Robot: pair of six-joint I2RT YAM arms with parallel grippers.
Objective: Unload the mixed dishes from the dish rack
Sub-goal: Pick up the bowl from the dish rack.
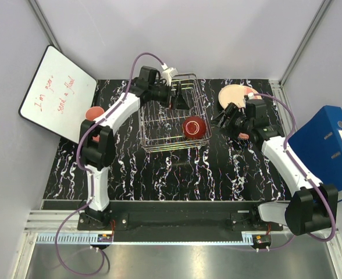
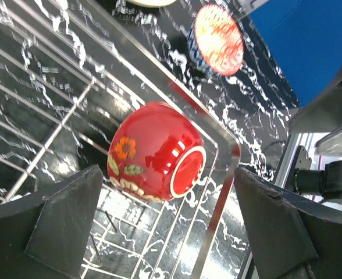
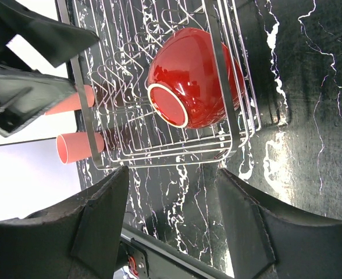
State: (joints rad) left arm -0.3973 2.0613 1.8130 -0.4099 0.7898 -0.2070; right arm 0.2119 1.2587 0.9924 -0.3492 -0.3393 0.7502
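Note:
The silver wire dish rack point(image 1: 159, 125) stands mid-table. A glossy red bowl point(image 1: 194, 127) lies on its side in the rack's near right corner, also in the left wrist view point(image 2: 156, 151) and the right wrist view point(image 3: 197, 78). My left gripper point(image 1: 177, 97) hovers open over the rack's far side, empty point(image 2: 168, 232). My right gripper point(image 1: 225, 118) is open and empty just right of the rack point(image 3: 171, 221). A blue-white patterned bowl point(image 2: 216, 39) sits outside the rack. A cream plate point(image 1: 235, 95) lies at back right. Two salmon-pink cups point(image 3: 72, 102) lie left of the rack.
A whiteboard point(image 1: 57, 93) leans at the far left. A blue binder point(image 1: 328, 145) stands at the right table edge. One cup point(image 1: 93, 113) lies next to the left arm's elbow. Grey walls enclose the table.

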